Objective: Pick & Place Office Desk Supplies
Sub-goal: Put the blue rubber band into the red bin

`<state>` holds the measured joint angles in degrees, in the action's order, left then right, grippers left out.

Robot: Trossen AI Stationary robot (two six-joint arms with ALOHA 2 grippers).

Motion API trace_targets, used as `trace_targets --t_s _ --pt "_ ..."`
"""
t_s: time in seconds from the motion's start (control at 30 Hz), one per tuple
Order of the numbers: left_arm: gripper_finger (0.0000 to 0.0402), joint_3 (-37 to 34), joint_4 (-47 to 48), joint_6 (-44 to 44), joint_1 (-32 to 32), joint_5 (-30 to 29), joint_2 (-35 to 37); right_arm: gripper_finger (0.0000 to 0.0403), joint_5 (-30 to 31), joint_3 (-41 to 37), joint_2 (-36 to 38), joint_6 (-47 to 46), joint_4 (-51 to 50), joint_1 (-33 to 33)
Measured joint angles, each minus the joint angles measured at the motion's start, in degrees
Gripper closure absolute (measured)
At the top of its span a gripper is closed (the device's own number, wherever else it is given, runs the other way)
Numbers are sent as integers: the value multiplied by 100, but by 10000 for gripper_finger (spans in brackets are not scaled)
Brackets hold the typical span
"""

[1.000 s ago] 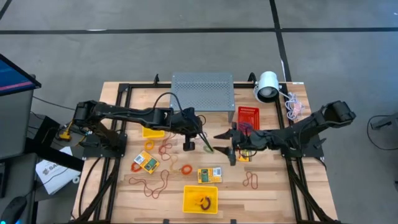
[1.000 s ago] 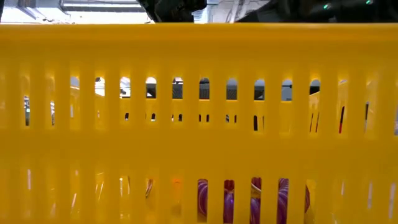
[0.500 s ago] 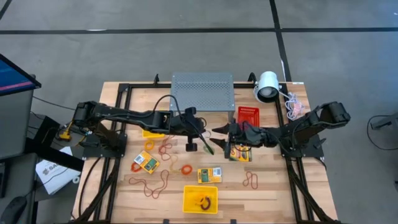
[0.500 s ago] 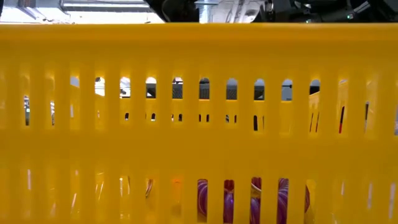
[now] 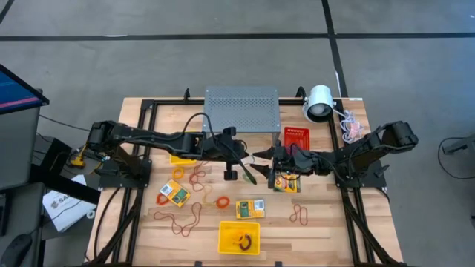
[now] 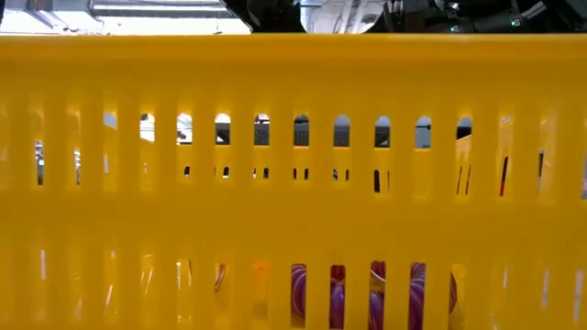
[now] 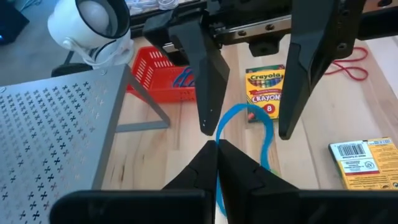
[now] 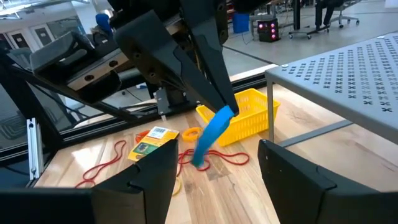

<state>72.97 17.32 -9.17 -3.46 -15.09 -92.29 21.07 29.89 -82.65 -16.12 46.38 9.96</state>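
A wooden counter [image 5: 326, 222] is carrying three small baskets. A yellow basket [image 5: 239, 237] is sitting at the middle of the front edge with a dark loop inside it. A red basket [image 5: 296, 136] is standing beside the grey perforated stand [image 5: 242, 108] near the back edge; the left wrist view is showing blue bands in it. A second yellow basket [image 5: 182, 156] is lying mostly under the left arm.

At the centre, the left gripper [image 5: 239, 162] is clenching its fingers on a blue rubber band [image 7: 252, 134], which is hanging above the counter. The right gripper [image 5: 261, 158] is facing it with fingers released, one on each side of the band.

Crayon boxes [image 5: 249, 208] and loose red and orange bands [image 5: 199, 178] are scattered across the front half, leaving open wood at the front right corner. A white lamp [image 5: 320, 103] is standing at the back right.
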Motion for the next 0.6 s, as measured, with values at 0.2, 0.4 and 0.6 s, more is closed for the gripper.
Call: trace_targets --t_s 0.2,0.4,0.6 --pt "399 0 -37 0 0 4 0 240 -1 0 0 0 17 0" --pt "399 0 -55 0 0 178 0 341 -1 0 0 7 99 -3" --pt "399 0 -76 2 -37 197 0 392 -160 0 0 43 96 -75"
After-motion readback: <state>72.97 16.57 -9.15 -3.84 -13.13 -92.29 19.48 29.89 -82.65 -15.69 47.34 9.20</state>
